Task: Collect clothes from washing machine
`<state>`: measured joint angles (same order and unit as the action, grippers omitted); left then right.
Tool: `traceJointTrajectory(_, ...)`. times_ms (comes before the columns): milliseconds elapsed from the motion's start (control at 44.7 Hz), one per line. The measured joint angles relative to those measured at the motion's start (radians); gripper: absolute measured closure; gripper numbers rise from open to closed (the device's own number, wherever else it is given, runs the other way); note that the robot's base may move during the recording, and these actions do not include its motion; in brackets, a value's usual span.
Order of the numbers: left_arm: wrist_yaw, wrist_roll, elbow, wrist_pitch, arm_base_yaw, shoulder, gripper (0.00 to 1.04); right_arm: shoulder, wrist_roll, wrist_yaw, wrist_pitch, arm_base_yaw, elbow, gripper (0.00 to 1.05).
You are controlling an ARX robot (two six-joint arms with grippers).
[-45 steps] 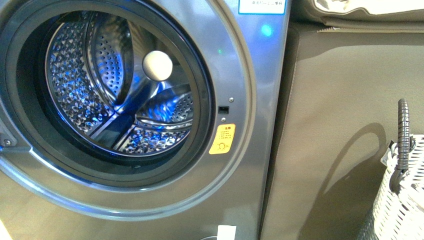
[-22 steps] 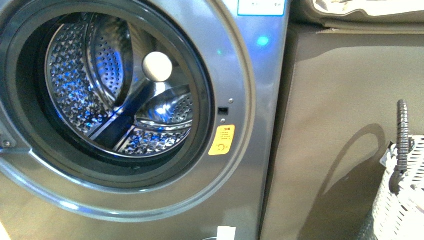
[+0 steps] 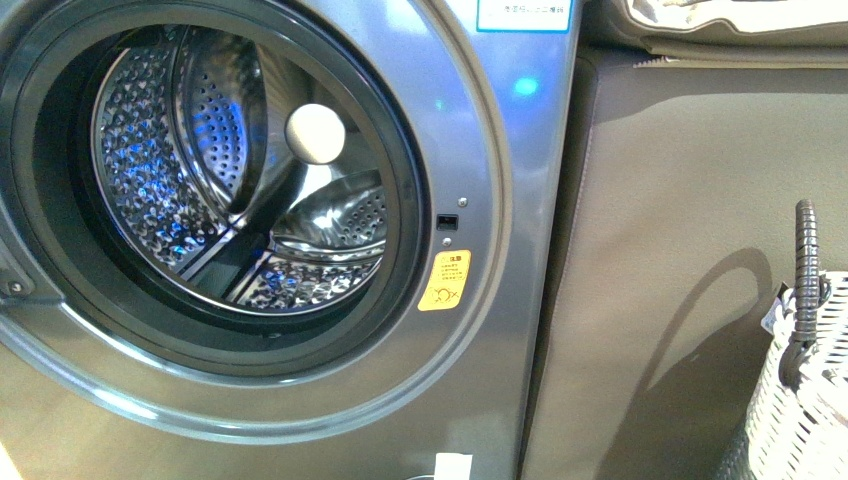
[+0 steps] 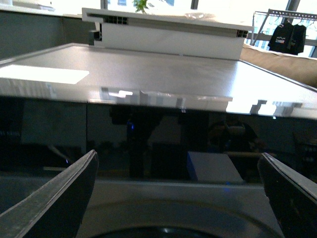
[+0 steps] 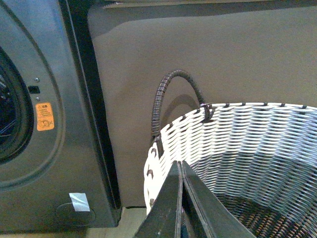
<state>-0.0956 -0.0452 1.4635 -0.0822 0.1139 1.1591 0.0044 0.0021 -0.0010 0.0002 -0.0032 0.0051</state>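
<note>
In the front view, the grey metallic front-loading washing machine (image 3: 480, 150) stands with its round porthole open, and the perforated steel drum (image 3: 150, 170) holds nothing I can make out as the dark navy garment; neither arm appears here. A yellow-orange warning sticker (image 3: 445, 279) sits beside the opening. In the left wrist view, the left gripper (image 4: 178, 198) hangs with jaws spread wide near the machine's glossy dark control panel (image 4: 158, 139), the drum cut off below. In the right wrist view, the right gripper (image 5: 182, 198) has its jaws pressed together, empty, over the white woven basket (image 5: 257, 139). The garment's whereabouts stay hidden; it may lie unseen in the basket, so collection looks finished or needs a check.
</note>
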Motion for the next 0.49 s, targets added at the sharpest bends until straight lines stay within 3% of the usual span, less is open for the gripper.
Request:
traceJointTrajectory(45, -0.029, -0.009, -0.051, -0.017, 0.028, -0.036, 0.07, 0.0, 0.0, 0.0, 0.0, 0.0, 0.0, 1.02)
traceJointTrajectory(89, -0.079, 0.011, -0.103, -0.117, 0.058, -0.086, 0.17, 0.0, 0.0, 0.0, 0.0, 0.0, 0.0, 1.02)
traceJointTrajectory(134, -0.077, 0.019, -0.184, -0.117, 0.06, -0.129, 0.25, 0.0, 0.0, 0.0, 0.0, 0.0, 0.0, 1.02)
traceJointTrajectory(246, -0.04, 0.034, -0.489, 0.016, 0.04, -0.288, 0.5, 0.0, 0.0, 0.0, 0.0, 0.0, 0.0, 1.02)
traceJointTrajectory(492, -0.004, 0.037, -0.851, 0.18, -0.012, -0.463, 0.89, 0.0, 0.0, 0.0, 0.0, 0.0, 0.0, 1.02)
